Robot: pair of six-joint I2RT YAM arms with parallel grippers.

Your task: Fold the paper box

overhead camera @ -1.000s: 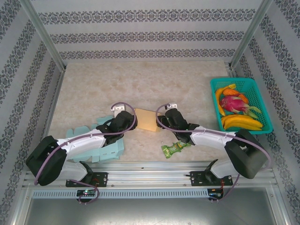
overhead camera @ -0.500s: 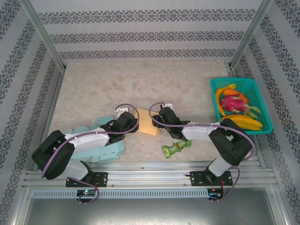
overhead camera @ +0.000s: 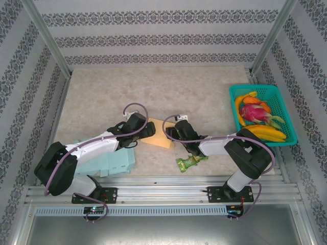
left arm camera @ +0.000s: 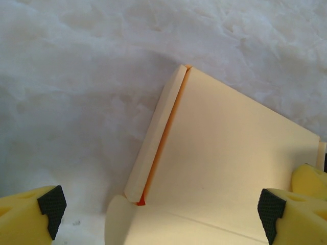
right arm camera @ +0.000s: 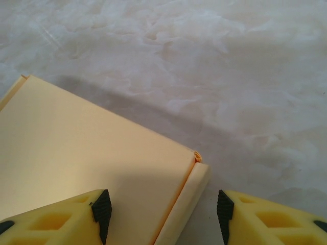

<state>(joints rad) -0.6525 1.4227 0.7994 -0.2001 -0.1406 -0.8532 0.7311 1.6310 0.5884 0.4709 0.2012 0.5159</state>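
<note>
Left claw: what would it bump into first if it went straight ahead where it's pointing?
Most likely the pale yellow folded paper box, lying right ahead between the open fingers of the left claw; depth is unclear.

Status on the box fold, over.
Left claw open, straddling box. Right claw open over box's edge flap. Box not gripped. Green packet nearby, clear of box.

We see the paper box (left arm camera: 225, 163) as smooth, matt cream card. The table (right arm camera: 219, 56) looks like polished pale marble, perhaps only a printed sheet. The left gripper (left arm camera: 161, 206) has matt yellow plastic fingers (left arm camera: 23, 217) tipped with black rubbery pads (left arm camera: 51, 201).
</note>
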